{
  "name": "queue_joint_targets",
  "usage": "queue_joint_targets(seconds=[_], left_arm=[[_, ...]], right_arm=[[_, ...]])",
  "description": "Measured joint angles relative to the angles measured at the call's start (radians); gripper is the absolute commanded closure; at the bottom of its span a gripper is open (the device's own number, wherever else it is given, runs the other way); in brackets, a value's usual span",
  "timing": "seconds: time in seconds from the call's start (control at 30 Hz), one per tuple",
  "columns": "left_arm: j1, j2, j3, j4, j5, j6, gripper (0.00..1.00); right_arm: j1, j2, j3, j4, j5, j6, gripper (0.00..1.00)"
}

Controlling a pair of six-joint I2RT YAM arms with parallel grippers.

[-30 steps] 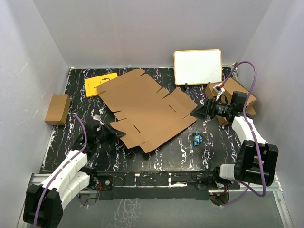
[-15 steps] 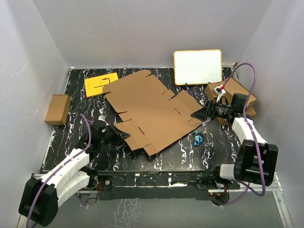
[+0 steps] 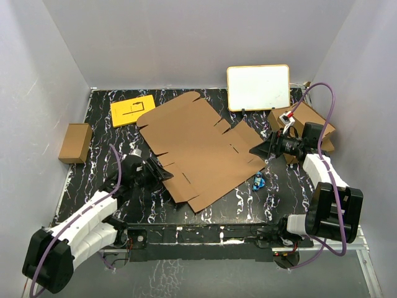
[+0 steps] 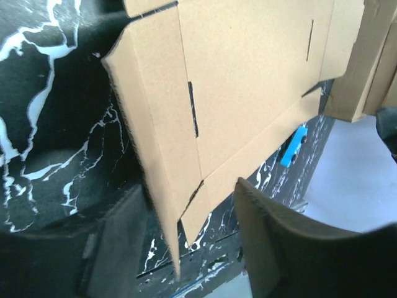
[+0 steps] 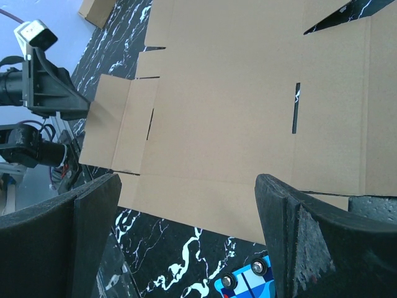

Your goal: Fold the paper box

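We see the paper box (image 3: 198, 149) lying unfolded in the middle of the black marbled table (image 3: 111, 211), set at a slant, with its slots and flaps showing. The left gripper (image 3: 162, 174) sits at the near-left flap. In the left wrist view that flap is tilted up off the table, and its edge runs between the 2 fingers, which stand apart rather than pinching it (the left finger is blurred). The right gripper (image 5: 187, 180) hangs over the box's right edge with its jaws spread wide and holds nothing.

A small blue object (image 3: 258, 181) lies just beside the box's near-right edge. The yellow card (image 3: 132, 110) lies just beside the far-left corner, and a small brown box (image 3: 75, 143) sits at the table's left edge. A whiteboard (image 3: 258, 87) stands at the back.
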Motion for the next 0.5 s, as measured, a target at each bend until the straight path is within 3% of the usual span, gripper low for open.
queue_joint_targets(seconds=[0.07,0.3,0.5], left_arm=[[0.000,-0.005,0.035,-0.058,-0.028,0.043,0.30],[0.000,0.000,0.215,-0.247,-0.156,0.275,0.11],[0.030,0.091,0.334,-0.295,-0.212,0.464,0.09]], right_arm=[[0.000,0.000,-0.001,0.000,0.000,0.000,0.01],[-0.004,0.000,-0.001,0.000,-0.003,-0.004,0.01],[-0.007,0.000,-0.003,0.001,-0.006,-0.012,0.01]])
